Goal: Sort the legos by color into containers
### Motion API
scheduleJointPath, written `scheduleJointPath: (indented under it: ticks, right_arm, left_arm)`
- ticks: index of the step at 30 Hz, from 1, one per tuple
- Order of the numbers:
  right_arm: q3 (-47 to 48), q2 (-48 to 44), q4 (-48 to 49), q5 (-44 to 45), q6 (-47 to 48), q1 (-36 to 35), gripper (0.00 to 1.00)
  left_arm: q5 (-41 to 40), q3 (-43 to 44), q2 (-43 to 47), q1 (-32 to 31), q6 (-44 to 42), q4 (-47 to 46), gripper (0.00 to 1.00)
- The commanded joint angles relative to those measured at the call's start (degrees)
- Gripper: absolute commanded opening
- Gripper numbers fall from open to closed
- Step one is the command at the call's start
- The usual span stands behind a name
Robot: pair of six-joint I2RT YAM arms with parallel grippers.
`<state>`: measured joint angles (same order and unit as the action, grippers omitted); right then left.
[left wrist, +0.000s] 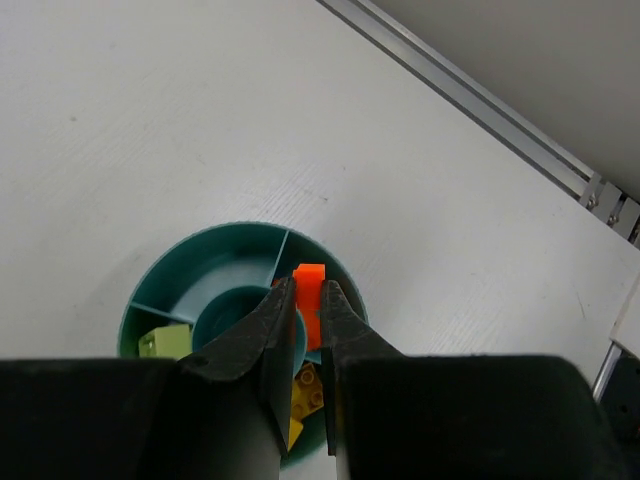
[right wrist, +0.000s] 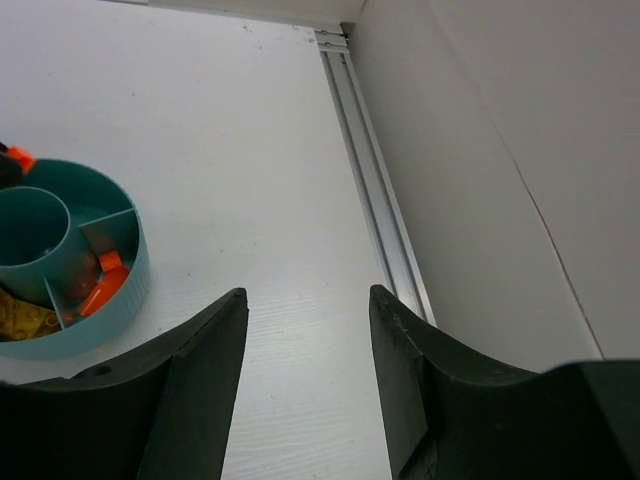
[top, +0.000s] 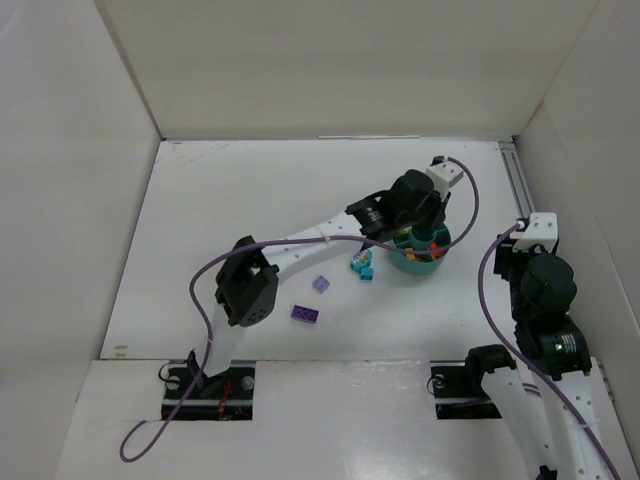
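My left gripper (left wrist: 307, 287) is shut on a red-orange lego (left wrist: 309, 272) and hangs over the round teal bowl (left wrist: 205, 247), the brick above a compartment by the far-right rim. Other compartments hold a light green lego (left wrist: 165, 342) and yellow legos (left wrist: 307, 388). In the right wrist view the bowl (right wrist: 132, 285) shows orange legos (right wrist: 100, 287) in one compartment. On the table lie a purple lego (top: 306, 315), a lavender lego (top: 322, 284) and a small cluster with cyan legos (top: 362, 266). My right gripper (right wrist: 308, 297) stands open and empty, right of the bowl.
A metal rail (right wrist: 375, 190) runs along the table's right edge beside the white side wall. White walls enclose the table on three sides. The left arm (top: 300, 248) stretches across the middle toward the bowl (top: 441, 250).
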<state>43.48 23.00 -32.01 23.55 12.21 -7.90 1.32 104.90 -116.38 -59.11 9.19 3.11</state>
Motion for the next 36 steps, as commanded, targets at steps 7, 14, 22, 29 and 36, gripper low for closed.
scheduleJointPath:
  ticks: [7,14,22,29,36]
  right_arm:
    - [1.9,-1.3,-0.4,3.1,-1.4,0.3,0.57]
    - [1.3,-1.3,-0.4,3.1,-1.4,0.3,0.57]
    - [1.3,-1.3,0.1,3.1,-1.4,0.3,0.57]
    - [1.3,-1.3,0.1,3.1,-1.4,0.3,0.57]
    - [1.3,-1.3,0.1,3.1,-1.4,0.3,0.59]
  left_arm:
    - [6.7,11.8,-8.2,0.0,-4.8,3.0,0.00]
    - [5.6,13.0,-11.1,-0.5,-5.9,4.9,0.00]
    - [3.5,13.0,-11.7,-0.5,-5.9,5.4,0.16]
    - [4.1,13.0,-10.5,-0.5,-5.9,5.4,0.38]
    - [6.2,9.1,-7.2,-0.5,-6.4,2.8,0.53]
